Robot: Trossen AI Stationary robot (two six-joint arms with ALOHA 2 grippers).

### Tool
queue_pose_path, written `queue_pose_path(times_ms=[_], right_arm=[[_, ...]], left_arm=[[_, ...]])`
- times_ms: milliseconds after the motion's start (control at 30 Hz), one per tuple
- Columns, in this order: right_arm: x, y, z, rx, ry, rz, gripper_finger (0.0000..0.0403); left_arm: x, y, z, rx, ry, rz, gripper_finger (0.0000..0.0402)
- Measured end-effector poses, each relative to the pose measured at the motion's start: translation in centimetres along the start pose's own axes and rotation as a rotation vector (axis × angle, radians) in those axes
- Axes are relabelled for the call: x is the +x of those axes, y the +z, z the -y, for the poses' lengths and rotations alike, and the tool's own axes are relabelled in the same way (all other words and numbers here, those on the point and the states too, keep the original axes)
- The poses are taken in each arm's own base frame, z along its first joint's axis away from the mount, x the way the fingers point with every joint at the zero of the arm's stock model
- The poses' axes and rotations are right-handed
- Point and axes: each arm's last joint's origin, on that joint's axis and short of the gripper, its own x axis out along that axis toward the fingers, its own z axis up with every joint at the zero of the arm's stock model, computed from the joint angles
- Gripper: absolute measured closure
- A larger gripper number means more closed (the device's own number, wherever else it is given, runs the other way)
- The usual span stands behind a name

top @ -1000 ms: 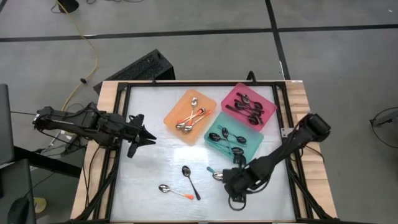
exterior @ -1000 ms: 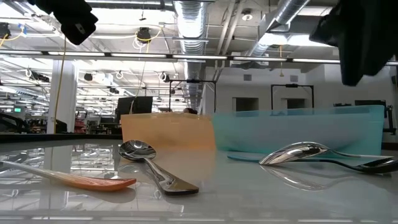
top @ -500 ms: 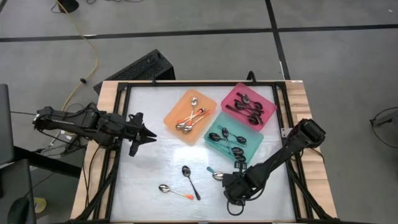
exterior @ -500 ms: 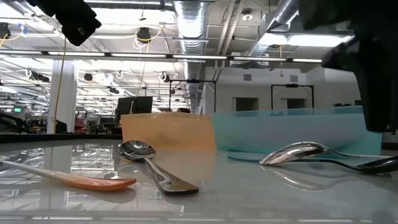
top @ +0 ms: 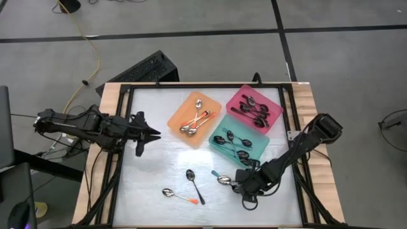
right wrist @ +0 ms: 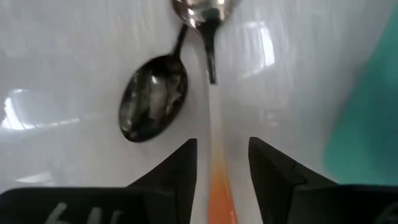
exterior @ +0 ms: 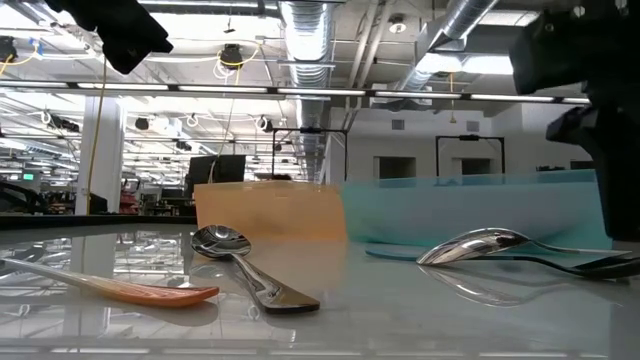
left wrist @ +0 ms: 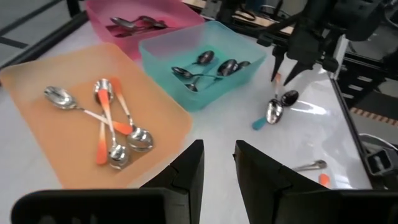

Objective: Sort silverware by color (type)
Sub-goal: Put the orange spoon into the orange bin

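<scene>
Sorting is well along: most spoons lie in the trays, and a few are loose near the table's 6 o'clock edge. The right gripper (top: 245, 186) hovers at 5 o'clock over two of them, an orange-handled silver spoon lying across a dark teal-handled spoon (top: 220, 179). Its jaws are partly open. The orange handle shows between them. The step looks like a pick for the orange tray at 11 o'clock from the gripper. Next it must straddle one handle only. The left gripper (top: 147, 133) waits at 9 o'clock, narrow and empty.
</scene>
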Motion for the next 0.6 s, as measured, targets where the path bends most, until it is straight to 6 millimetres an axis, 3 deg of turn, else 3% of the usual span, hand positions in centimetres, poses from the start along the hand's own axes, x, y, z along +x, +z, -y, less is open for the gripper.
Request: queue_pose_path(times_ms=[233, 600], right_arm=[[0.7, -0.5, 1.0, -0.045, 0.001, 0.002, 0.0226], [2.1, -0.6, 1.5, -0.058, 0.022, 0.063, 0.0229]], left_arm=[[0.0, 0.1, -0.1, -0.009, 0.05, 0.019, 0.0326], [0.0, 0.0, -0.2, -0.052, 0.06, 0.015, 0.0326]])
